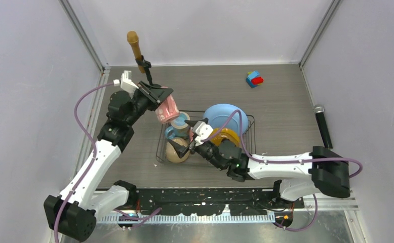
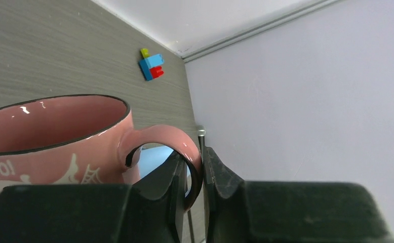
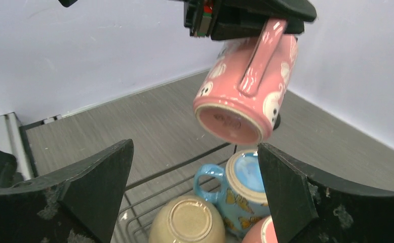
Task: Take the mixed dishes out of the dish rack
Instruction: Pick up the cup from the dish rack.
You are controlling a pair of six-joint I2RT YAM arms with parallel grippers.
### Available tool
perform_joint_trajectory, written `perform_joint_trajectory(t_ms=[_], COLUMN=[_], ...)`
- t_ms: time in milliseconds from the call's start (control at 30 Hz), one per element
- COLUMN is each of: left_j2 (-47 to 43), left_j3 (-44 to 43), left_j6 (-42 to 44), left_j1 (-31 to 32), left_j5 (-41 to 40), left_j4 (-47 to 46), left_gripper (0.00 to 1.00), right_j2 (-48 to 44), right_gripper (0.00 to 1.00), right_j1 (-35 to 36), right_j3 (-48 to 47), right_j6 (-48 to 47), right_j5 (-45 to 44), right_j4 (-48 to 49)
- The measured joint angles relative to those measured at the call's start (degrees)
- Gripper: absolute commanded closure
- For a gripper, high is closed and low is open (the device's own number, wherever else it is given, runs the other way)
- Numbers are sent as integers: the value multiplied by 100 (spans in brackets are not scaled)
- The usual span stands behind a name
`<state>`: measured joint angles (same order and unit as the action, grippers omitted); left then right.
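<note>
Both arms pair white link shells with black joint housings. The left arm (image 1: 96, 164) and the right arm (image 1: 281, 167) each carry a large black block at the base. A mauve cable (image 1: 78, 114) loops along each arm. White camera modules (image 1: 126, 81) sit at the wrists. The right gripper (image 3: 195, 149) has black wedge-shaped fingers (image 3: 88, 197) flecked with pale scuffs. A green indicator (image 1: 239, 164) glows on the right arm.

I count three mugs: pink mug (image 1: 165, 109), second pink mug (image 3: 264, 232), blue mug (image 3: 240, 200). Two plates: blue plate (image 1: 224, 115), yellow plate (image 1: 228, 133). One bowl (image 1: 177, 151), one dish rack (image 1: 250, 132), one toy block (image 1: 254, 79). Two microphones: brown microphone (image 1: 133, 41), black microphone (image 1: 323, 125).
</note>
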<state>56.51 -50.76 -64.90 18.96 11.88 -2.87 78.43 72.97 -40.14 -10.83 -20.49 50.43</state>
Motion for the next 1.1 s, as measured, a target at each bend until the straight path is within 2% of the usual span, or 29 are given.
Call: perform_joint_trajectory(t_ms=[133, 267, 367, 500, 567, 700, 900, 1100], left_j2=[168, 575, 693, 601, 452, -52, -472, -396], left_j3=[-365, -992, -1167, -1095, -973, -632, -487, -398], left_j6=[719, 1784, 2575, 3716, 4297, 5641, 6728, 7167], left_j1=[-20, -22, -22, -20, -22, -22, -13, -11], left_j5=[413, 1469, 2347, 3373, 3797, 4728, 5670, 6046], left_j4=[170, 511, 450, 442, 448, 629, 918, 1139], left_gripper=[100, 100, 100, 100, 100, 100, 100, 100], right_j2=[-608, -1213, -1631, -1958, -1851, -1386, -1150, -1176], right_gripper=[0, 0, 0, 0, 0, 0, 0, 0], right_j1=[-46, -264, -820, -2046, -2463, -2780, -3058, -3126], right_j3=[28, -295, -544, -1025, -1471, -2433, -2870, -3126], right_j6=[466, 1071, 1738, 2920, 3316, 3823, 4118, 4131], right_j5=[-66, 11, 234, 599, 675, 944, 1502, 2184], right_j4=[-752, -2057, -2841, -4183, -4935, -6264, -7104, -7278])
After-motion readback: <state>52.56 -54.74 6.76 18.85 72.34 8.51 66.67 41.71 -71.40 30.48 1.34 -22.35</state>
